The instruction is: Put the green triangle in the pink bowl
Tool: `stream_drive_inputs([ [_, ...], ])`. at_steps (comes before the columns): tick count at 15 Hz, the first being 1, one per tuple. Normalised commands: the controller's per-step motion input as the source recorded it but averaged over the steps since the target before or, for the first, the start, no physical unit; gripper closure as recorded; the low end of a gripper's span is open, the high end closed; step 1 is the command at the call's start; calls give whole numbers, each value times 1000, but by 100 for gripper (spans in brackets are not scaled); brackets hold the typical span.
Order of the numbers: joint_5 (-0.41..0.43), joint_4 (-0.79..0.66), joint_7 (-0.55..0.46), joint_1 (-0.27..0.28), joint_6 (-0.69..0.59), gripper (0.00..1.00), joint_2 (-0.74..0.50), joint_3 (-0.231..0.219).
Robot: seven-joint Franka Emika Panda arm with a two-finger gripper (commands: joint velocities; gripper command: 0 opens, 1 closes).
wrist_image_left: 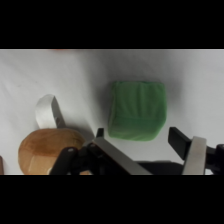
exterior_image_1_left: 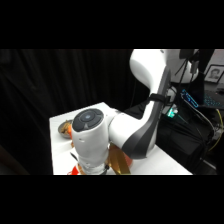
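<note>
The jaws stand open, one finger [wrist_image_left: 48,111] at the left of the wrist view and the other [wrist_image_left: 192,152] at the lower right, with nothing held between them. The gripper [wrist_image_left: 120,132] hangs over the white table [wrist_image_left: 30,75]. The green triangle [wrist_image_left: 137,110] lies flat on the table in the gap between the two fingers, closer to the right one, and touches neither. In this view it looks like a soft-edged block more than a wedge. A rounded brown object sits just left of the left finger, at the lower left, apart from the green piece. In the side view the white arm [exterior_image_1_left: 125,130] bends low over the table and covers most of it; a round dish [exterior_image_1_left: 65,128] peeks out at its left, and the green piece is hidden.
</note>
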Motion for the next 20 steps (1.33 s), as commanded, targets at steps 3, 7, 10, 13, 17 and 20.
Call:
stream_drive_inputs([
  [3,-31,101,110,79,143,0,123,-70],
  [7,-15,111,67,35,146,0,145,-75],
  [10,-5,118,8,24,147,26,143,-52],
  [13,-12,88,-5,45,104,52,76,-54],
  [17,-20,47,-23,43,40,77,14,-53],
  [20,-20,31,-52,33,-12,96,-21,-40],
])
